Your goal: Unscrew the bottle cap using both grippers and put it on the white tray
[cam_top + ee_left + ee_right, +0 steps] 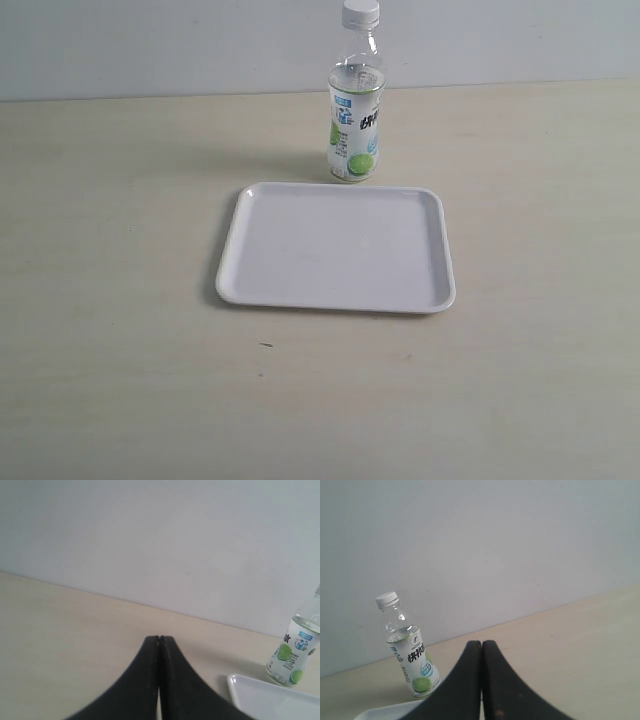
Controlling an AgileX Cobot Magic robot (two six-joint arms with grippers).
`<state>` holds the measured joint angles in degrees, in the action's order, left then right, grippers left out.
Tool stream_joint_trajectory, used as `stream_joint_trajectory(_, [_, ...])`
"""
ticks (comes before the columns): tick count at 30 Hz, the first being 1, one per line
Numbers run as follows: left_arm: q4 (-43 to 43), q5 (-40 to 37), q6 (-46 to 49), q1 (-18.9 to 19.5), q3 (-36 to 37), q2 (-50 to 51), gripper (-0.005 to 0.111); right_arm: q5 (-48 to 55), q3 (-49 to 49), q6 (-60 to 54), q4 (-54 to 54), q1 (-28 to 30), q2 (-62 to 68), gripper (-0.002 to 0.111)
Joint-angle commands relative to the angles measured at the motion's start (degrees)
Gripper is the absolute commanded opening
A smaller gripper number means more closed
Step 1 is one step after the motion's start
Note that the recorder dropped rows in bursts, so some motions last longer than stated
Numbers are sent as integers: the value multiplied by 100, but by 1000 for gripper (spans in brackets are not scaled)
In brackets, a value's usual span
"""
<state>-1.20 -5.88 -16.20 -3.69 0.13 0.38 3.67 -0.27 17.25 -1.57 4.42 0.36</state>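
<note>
The bottle stands upright on the table just behind the white tray, with the white bottle cap screwed on top. Neither arm shows in the exterior view. My left gripper is shut with nothing between its black fingers; the bottle and a corner of the tray lie well off to one side of it. My right gripper is also shut and empty, with the bottle and its cap standing apart from it.
The tray holds nothing. A pale wooden table stretches around it, and a plain light wall rises behind the bottle. A tiny dark speck lies on the table in front of the tray.
</note>
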Motion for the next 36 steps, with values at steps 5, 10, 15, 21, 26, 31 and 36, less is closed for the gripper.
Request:
stream_joint_trajectory(5, [12,103,-76,-33,-13,-38,0,-12,27,-4,0,22,-36,0])
stream_joint_trajectory(10, [12,-204,-52,-33,-13,-38,0,-12,27,-4,0,22,-36,0])
stream_joint_trajectory(15, [12,-315,-52,-33,-13,-38,0,-12,27,-4,0,22,-36,0])
stream_joint_trajectory(21, [12,-343,-52,-33,-13,-38,0,-12,27,-4,0,22,-36,0])
stream_joint_trajectory(26, [12,-331,-52,-33,-13,-38,0,-12,27,-4,0,22,-36,0])
stream_joint_trajectory(31, [12,-307,-52,-33,-13,-38,0,-12,27,-4,0,22,-36,0])
stream_joint_trajectory(36, [12,-170,-39,-33,-13,-38,0,-12,27,-4,0,22,-36,0])
